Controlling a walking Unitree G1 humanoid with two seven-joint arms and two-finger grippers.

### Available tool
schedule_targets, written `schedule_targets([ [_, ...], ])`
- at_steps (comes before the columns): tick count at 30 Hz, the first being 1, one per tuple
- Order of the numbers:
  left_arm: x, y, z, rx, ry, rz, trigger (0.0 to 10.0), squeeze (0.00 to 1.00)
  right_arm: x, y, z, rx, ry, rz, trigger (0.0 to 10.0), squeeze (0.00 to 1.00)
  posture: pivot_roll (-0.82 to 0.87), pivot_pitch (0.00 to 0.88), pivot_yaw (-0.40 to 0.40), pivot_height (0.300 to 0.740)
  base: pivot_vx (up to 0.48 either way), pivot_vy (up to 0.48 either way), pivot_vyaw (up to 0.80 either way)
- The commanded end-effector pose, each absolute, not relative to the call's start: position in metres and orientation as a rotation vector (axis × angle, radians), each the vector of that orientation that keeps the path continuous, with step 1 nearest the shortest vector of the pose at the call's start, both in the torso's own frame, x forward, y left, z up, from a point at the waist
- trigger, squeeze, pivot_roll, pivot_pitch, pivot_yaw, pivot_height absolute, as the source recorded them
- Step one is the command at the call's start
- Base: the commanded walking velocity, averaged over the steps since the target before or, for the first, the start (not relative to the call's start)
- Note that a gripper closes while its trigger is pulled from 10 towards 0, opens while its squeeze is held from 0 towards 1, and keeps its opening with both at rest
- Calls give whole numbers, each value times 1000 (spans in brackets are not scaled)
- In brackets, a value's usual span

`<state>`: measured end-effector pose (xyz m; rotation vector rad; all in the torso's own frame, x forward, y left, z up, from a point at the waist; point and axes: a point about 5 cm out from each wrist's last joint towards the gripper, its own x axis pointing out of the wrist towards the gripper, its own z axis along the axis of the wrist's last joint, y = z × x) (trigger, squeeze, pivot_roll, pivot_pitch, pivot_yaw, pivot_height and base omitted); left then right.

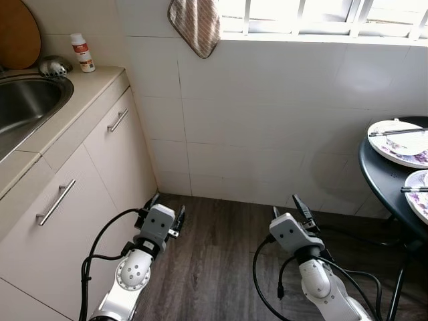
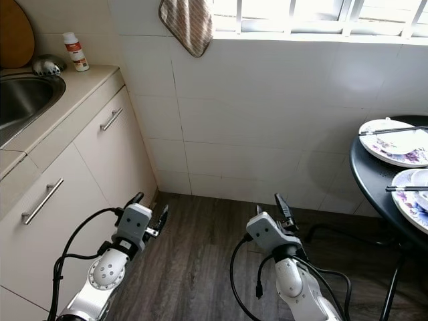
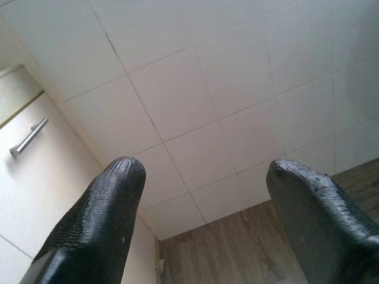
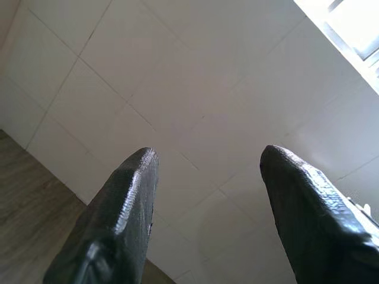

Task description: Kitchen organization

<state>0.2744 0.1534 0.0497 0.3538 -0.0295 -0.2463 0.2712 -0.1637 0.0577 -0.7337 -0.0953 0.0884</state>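
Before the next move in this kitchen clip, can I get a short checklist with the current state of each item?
1. Left gripper empty, fingers apart: ok.
2. Right gripper empty, fingers apart: ok.
3. Both arms low over the wood floor, touching nothing: ok.
4. Plates with chopsticks sit on the black round table at the robot's right, away from the right gripper: ok.
5. Bottle upright on the counter behind the sink: ok.
6. Which item to organize first: cannot tell.
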Motion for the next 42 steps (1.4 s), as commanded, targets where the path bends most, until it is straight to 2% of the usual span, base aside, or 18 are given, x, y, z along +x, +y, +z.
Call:
schedule_targets([
  [1,272,153,45,351,-15,-255,10000,0,271,-163,56,-712,-81,91,10000,0,20,0,23,740,0,-304,0],
  [13,271,152,47,333,-23,-259,10000,0,271,-159,58,-775,-110,101,10000,0,23,0,23,740,0,-480,0],
  [22,273,155,49,277,-30,-239,10000,0,273,-160,59,-777,-113,99,10000,0,21,0,23,740,0,0,0],
  [42,273,152,51,256,-51,-267,10000,0,273,-147,64,-847,-206,209,10000,0,21,0,23,740,439,0,0],
])
